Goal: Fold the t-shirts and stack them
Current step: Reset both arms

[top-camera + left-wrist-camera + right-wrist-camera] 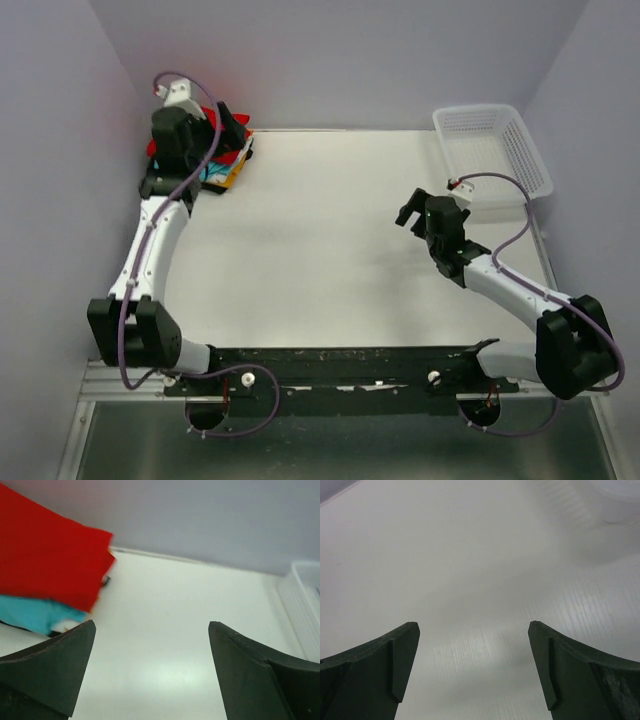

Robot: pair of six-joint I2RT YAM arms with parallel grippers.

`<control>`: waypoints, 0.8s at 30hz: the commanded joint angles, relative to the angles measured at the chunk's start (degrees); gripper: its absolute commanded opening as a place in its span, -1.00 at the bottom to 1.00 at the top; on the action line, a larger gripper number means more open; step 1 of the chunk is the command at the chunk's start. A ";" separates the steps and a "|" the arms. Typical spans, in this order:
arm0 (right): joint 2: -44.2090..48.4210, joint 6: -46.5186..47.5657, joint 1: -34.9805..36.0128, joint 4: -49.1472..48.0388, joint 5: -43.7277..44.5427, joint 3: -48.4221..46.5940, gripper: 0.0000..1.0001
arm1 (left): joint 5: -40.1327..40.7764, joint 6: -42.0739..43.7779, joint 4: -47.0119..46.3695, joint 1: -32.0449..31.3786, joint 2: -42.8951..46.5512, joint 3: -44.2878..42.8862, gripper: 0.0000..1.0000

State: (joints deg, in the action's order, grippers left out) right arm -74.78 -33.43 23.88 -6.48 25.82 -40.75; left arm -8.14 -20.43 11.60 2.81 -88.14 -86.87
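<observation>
Now the left arm (150, 250) stretches to the far-left corner, its gripper (150, 675) wide open and empty beside the stacked shirts (50, 575); the right gripper (472, 675) hovers open, empty, mid-table (300, 250)

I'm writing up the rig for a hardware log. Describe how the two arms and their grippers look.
Both arms have white links with bulky black joint housings, on a black base rail. A thin purple cable loops along each arm. The left gripper and right gripper are black, each with two wedge-shaped fingers tapering to the tip. No markings are legible.
</observation>
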 commanded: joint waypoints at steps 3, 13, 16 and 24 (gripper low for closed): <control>6.57 -3.73 -0.15 -5.81 0.64 5.55 1.00 | 5.20 -10.07 -6.50 -14.70 17.19 27.72 0.97; 7.16 -8.07 -0.16 -3.28 4.52 4.99 1.00 | 19.10 -14.79 2.58 -21.29 36.54 49.11 0.97; 8.01 -7.75 -0.15 -2.93 3.97 5.05 1.00 | 20.74 -15.06 3.92 -21.27 38.69 49.56 0.97; 14.26 -6.44 -0.17 -6.93 1.68 9.06 1.00 | 23.67 -15.08 5.82 -21.27 43.23 50.19 0.97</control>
State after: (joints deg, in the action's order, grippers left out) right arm -64.03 -40.62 23.88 -10.04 27.16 -35.05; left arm 11.46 -34.68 15.90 -18.39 -47.35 -37.06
